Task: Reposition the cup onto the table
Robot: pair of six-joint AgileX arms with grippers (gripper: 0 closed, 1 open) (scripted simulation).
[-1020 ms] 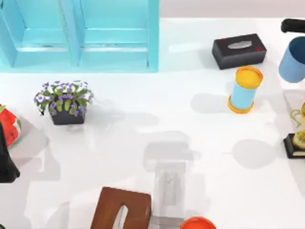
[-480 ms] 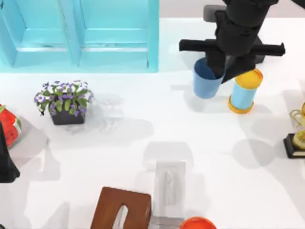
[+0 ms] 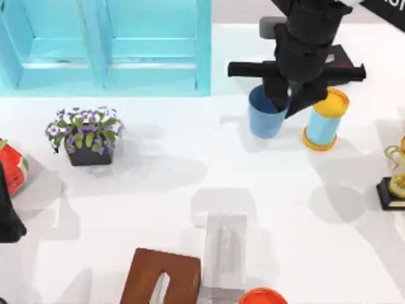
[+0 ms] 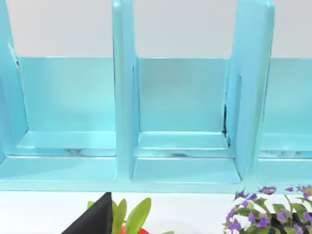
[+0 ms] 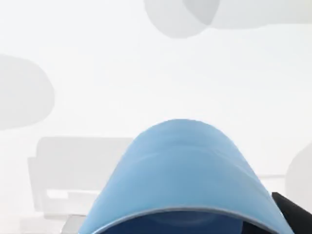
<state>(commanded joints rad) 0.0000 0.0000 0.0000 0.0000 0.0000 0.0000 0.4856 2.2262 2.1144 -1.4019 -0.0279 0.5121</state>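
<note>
White tabletop [image 3: 190, 164] fills most of my top view, with the turquoise cabinet [image 3: 104, 47] across the upper left. My right gripper [image 3: 283, 101] sits in the upper right of that frame, clenched on the rim of the blue cup [image 3: 264, 117], which stands upright just beside the light-blue cylinder [image 3: 324, 120] with the orange-yellow cap. From above I cannot tell whether the cup's base touches the table. A black tissue box [image 3: 338, 60] peeks out behind the arm, and a gold trophy [image 3: 395, 180] stands at the right edge.

From the right wrist camera I get what the overhead hides: the cup's [image 5: 185, 180] outer wall and dark-blue inside close up, with bare white table beyond it.

My left arm [image 3: 7, 215] is parked at the left edge of the top view. Its wrist camera looks into the cabinet's [image 4: 180, 117] open compartments, which the top view also shows, and catches the purple flowers [image 4: 273, 214] of the flower pot [image 3: 88, 136]. I cannot tell how its pincer stands.
</note>
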